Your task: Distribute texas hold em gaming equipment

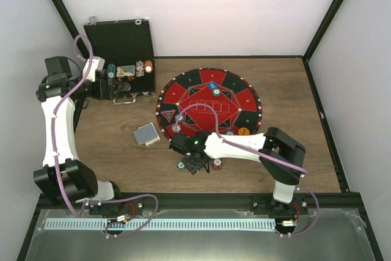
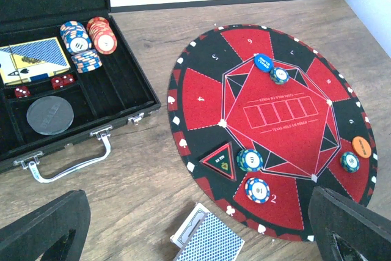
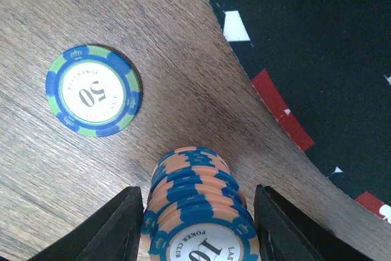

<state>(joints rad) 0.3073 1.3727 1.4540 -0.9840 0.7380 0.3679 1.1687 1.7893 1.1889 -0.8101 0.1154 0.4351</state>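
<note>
Wood table (image 1: 293, 90), white walls (image 1: 214, 4). My right gripper (image 3: 194, 191) straddles the chip stack (image 3: 195, 212) on bare wood just off the mat (image 1: 208, 105); I can't tell if it's clamped. Green chip (image 3: 93, 90) lies nearby. Left gripper (image 2: 201, 192) is wide open by the case (image 1: 119, 44).

This is a robot test cell in a lab. Plain white walls (image 1: 201, 10) set in a black frame (image 1: 327, 16) box in a wooden table (image 1: 293, 90). A left arm (image 1: 58, 120) and a right arm (image 1: 244, 148) are bolted at its near edge. Purple cables (image 1: 82, 77) trail along them, and a slotted cable strip (image 1: 159, 224) runs along the front.
</note>
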